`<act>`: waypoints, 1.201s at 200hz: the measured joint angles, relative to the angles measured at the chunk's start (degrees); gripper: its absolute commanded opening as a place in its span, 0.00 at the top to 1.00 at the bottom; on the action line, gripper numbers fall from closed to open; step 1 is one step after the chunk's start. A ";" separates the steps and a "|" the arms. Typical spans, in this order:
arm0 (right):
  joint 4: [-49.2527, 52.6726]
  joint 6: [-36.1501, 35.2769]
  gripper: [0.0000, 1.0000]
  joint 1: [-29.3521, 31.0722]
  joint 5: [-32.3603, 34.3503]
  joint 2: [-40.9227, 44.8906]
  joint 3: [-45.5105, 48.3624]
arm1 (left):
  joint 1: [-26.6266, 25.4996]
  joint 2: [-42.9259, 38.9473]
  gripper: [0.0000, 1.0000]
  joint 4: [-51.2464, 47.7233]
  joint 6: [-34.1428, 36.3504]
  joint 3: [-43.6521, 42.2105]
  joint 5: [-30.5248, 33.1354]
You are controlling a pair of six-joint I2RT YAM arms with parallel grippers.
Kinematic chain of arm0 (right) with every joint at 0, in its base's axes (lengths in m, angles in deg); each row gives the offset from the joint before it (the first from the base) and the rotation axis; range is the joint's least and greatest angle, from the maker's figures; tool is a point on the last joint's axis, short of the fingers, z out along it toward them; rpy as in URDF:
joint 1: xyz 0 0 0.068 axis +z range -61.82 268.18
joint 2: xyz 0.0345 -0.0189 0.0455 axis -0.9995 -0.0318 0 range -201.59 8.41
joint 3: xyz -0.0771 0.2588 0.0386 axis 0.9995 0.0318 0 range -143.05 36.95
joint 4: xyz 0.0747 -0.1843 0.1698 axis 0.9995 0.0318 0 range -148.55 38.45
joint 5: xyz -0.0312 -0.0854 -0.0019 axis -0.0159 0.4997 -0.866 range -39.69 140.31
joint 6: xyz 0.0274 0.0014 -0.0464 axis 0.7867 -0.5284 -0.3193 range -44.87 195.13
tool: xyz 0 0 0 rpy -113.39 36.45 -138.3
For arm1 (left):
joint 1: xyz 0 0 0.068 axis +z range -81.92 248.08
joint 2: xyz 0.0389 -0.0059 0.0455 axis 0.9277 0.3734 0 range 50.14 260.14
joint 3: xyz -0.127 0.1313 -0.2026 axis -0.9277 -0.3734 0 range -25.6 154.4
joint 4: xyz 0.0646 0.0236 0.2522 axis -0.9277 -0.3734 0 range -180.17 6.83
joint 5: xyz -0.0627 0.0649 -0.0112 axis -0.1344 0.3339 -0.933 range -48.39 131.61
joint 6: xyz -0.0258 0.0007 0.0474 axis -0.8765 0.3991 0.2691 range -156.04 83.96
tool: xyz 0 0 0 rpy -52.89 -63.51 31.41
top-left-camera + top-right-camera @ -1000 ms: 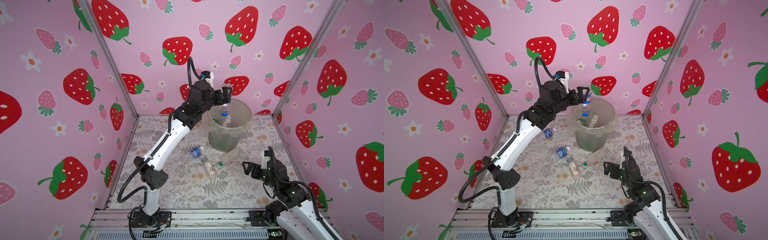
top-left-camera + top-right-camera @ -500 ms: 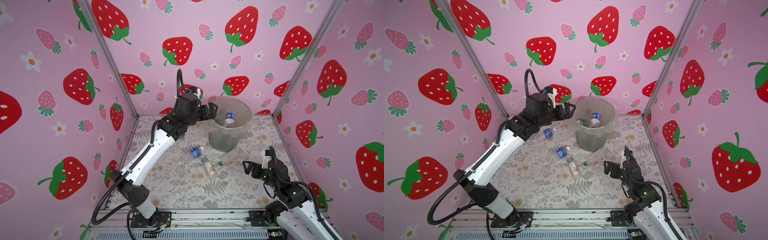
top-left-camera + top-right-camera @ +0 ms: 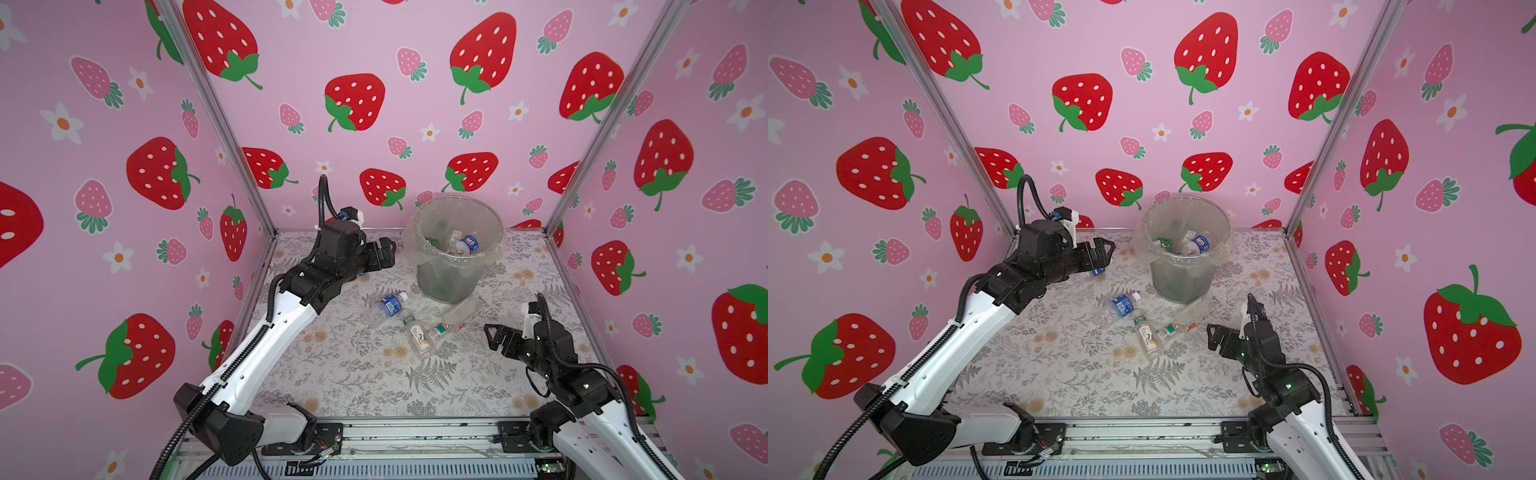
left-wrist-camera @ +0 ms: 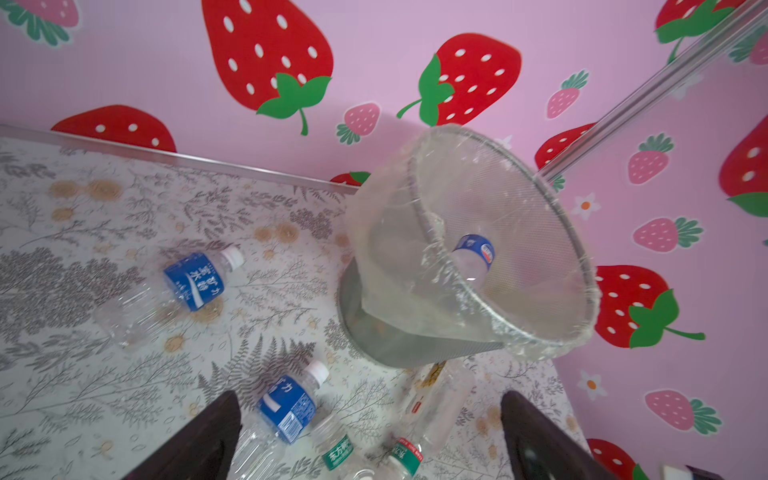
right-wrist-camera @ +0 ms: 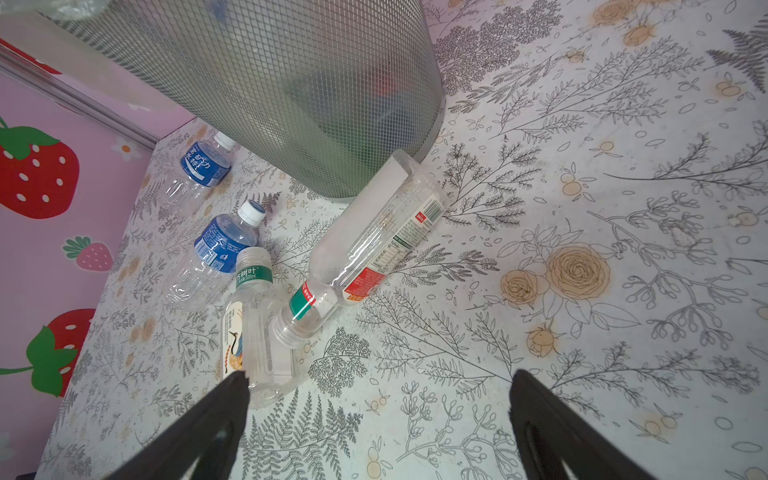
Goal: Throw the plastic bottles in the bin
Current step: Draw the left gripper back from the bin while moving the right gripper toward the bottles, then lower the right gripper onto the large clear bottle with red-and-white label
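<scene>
Grey round mesh bin (image 3: 446,282) at back of floral-print worktop (image 3: 365,386), right of centre; clear plastic bottles (image 3: 468,243) inside. Long red-labelled bottle (image 3: 459,316) lying just before bin's base. Left of it, green-capped bottle (image 3: 417,338), then blue-labelled bottle (image 3: 388,306). Second blue-labelled bottle (image 4: 191,282) farther back, left of bin.

Open room above bin (image 3: 446,280); loose bottles (image 3: 390,305) crowd its near side.

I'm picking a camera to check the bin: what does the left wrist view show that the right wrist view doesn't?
Left wrist only: the open mouth of the bin, a blue-labelled bottle inside. Right wrist only: the long clear bottle whole, the crane label on the small bottle. Both: the bin's mesh wall and two blue-labelled bottles on the table.
</scene>
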 measured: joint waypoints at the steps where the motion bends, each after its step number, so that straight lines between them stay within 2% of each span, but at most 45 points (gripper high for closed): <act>1: -0.02 0.04 0.01 0.00 0.00 0.00 0.02 | 0.09 -0.07 0.01 -0.04 0.02 -0.13 -0.02; 60: -1.14 2.84 0.01 0.00 -0.04 -2.51 0.46 | 4.11 -3.87 0.01 -1.20 0.92 -6.67 -2.38; 145: -2.97 8.28 0.01 0.00 1.29 -7.85 0.79 | 8.28 -4.13 0.01 -4.79 6.03 -7.85 -6.51; 178: -4.85 10.01 0.01 0.00 1.22 -10.10 1.60 | 11.10 -6.12 0.01 -3.39 6.47 -12.48 -8.70; 240: -11.47 12.37 0.01 0.00 -0.33 -14.08 4.46 | 13.00 -9.27 0.01 -2.73 7.50 -13.35 -9.05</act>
